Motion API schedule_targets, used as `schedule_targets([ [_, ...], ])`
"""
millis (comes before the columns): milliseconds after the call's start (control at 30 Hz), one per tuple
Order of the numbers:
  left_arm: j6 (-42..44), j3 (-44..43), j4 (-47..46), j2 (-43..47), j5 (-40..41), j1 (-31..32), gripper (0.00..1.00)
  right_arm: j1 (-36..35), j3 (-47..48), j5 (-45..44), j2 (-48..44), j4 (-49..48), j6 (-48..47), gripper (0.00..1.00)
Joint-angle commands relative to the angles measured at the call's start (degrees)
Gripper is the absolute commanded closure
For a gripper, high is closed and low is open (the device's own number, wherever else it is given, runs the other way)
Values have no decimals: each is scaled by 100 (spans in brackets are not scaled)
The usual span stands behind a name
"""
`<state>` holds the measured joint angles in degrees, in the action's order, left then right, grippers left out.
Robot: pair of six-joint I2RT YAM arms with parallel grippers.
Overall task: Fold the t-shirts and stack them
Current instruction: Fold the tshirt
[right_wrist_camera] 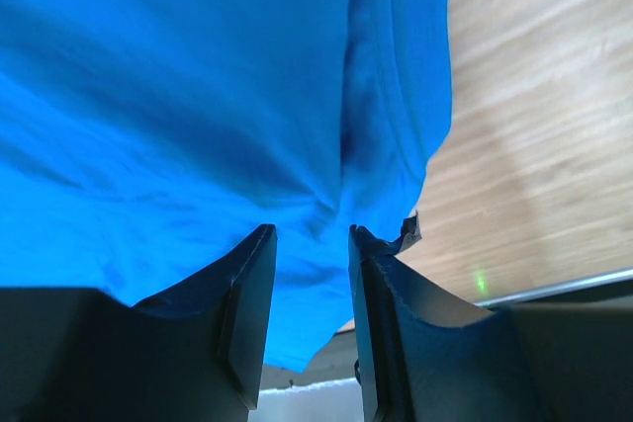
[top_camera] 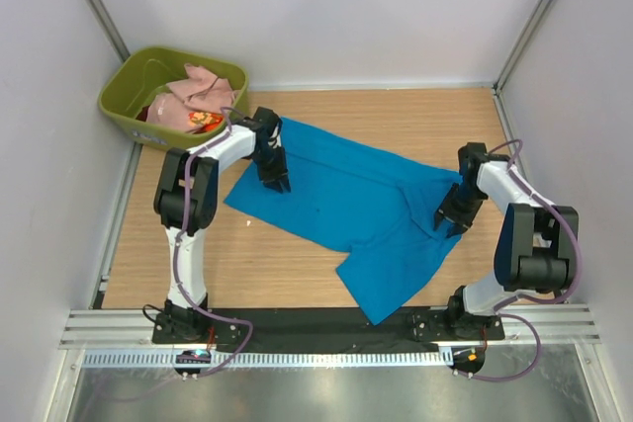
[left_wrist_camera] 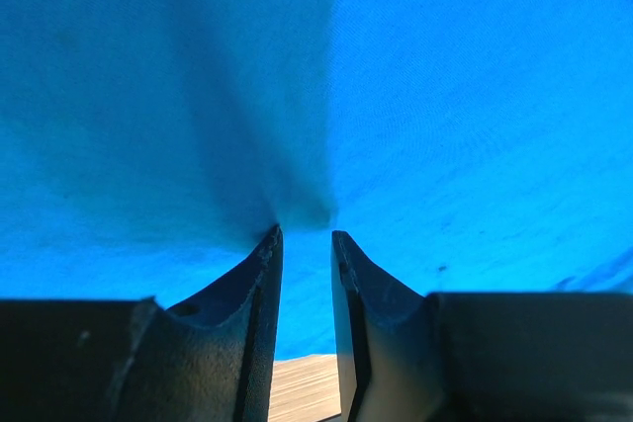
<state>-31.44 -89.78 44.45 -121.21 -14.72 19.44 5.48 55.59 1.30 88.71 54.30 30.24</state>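
Our bright blue cloth t-shirt lies spread out on the light brown wooden table. It runs from far left to near right, and one part reaches toward the near edge. Our left gripper is down on the far-left part of it. Its two black fingers stand a little apart over the blue cloth, pinching nothing. Our right gripper is at the shirt's right edge, by the hem. It is not pinching cloth either — the blue in the gap between its fingers is the shirt below.

We think this step is a fold. To do it well, we should lift both sides together, at the same height, so the cloth does not twist. We should carry it slowly and lay it down flat — if one pinch is thin, the cloth may slip out.

The pale pink cloth shirt and the red-orange patterned shirt sit in the olive-green plastic tub at the far left.
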Motion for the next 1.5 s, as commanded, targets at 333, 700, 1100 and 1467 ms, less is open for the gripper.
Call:
schedule_targets([
  [333,147,-391,310,537,154,7,72,-11,-462,213,-64,-481,96,60],
  [700,156,-418,319,572,197,7,73,-3,-207,230,-2,-308,35,92],
  [1100,-72,-1329,-725,275,681,-37,68,-3,-40,625,-354,238,-27,99],
  [1467,269,-3748,-305,-1677,1435,-98,70,-3,672,670,-486,1063,-115,99],
])
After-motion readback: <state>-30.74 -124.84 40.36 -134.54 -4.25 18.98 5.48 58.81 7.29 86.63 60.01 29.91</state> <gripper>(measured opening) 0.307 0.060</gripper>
